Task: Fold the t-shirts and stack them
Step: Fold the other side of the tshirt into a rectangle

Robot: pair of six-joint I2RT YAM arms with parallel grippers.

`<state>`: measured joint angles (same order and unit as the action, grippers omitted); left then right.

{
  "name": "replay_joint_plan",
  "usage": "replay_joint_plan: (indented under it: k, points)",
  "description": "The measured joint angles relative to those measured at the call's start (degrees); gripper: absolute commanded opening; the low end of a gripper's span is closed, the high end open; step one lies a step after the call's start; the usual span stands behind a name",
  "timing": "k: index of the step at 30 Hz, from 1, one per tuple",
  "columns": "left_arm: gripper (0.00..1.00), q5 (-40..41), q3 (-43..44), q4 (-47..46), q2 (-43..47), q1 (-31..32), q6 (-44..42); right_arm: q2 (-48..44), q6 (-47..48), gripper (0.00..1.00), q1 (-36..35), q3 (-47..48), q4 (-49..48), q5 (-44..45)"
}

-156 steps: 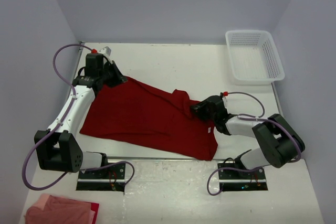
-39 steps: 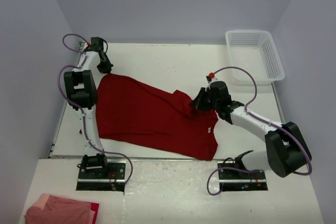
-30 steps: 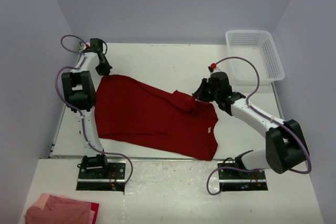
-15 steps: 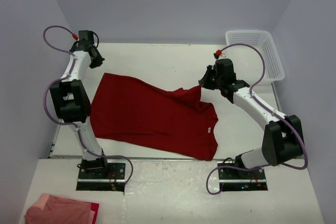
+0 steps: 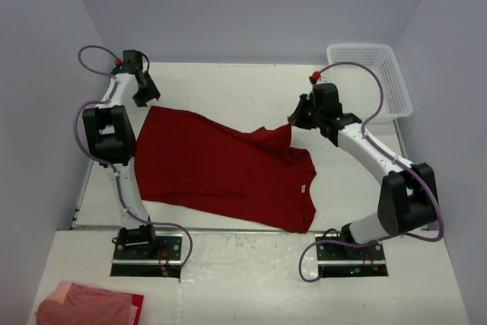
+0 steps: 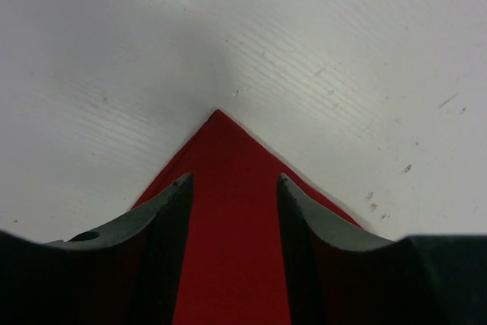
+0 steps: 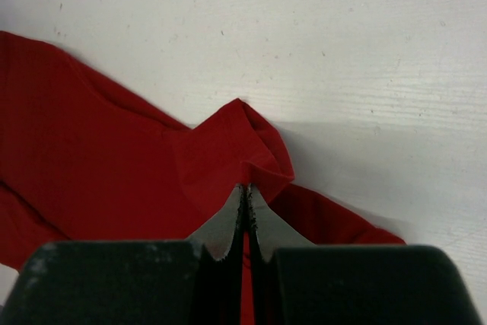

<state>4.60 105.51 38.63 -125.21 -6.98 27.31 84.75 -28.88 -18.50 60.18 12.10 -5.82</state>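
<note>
Tension matters: the red t-shirt (image 5: 221, 169) lies spread on the table (image 5: 251, 89), left gripper (image 6: 233, 182) released above its corner, right gripper (image 7: 245, 190) clenched on a fold; pull outward gently, low.

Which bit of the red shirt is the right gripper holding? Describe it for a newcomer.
On the white table, the red t-shirt lies spread across the middle. Follow its far edge toward the white basket: the right gripper is shut on a bunched fold there, the only part raised into a peak.
</note>
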Motion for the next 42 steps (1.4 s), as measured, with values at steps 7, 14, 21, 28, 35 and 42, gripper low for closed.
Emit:
replay_joint_plan:
  k: [7,14,21,28,35,42]
  points:
    - [0.47,0.1,0.4,0.1,-2.4,0.0,0.0,0.0,0.0,0.0,0.8,0.0,0.0,-1.4]
    - [0.47,0.8,3.8,0.3,-6.2,0.0,0.0,0.0,0.0,0.0,1.6,0.0,0.0,-2.6]
    - [0.44,0.8,7.9,0.6,-9.6,0.0,0.0,0.0,0.0,0.0,1.7,0.0,-0.1,-2.9]
    - [0.42,0.9,8.1,1.3,-10.1,0.0,0.0,0.0,0.0,0.0,2.2,0.0,-0.1,-3.0]
    - [0.38,1.9,7.2,1.2,-10.0,0.3,0.0,0.0,-0.2,0.0,2.3,0.0,-0.1,-3.9]
    - [0.06,3.1,6.1,0.5,-9.6,0.4,-0.1,0.0,-0.3,0.0,2.8,-0.4,-0.1,-4.3]
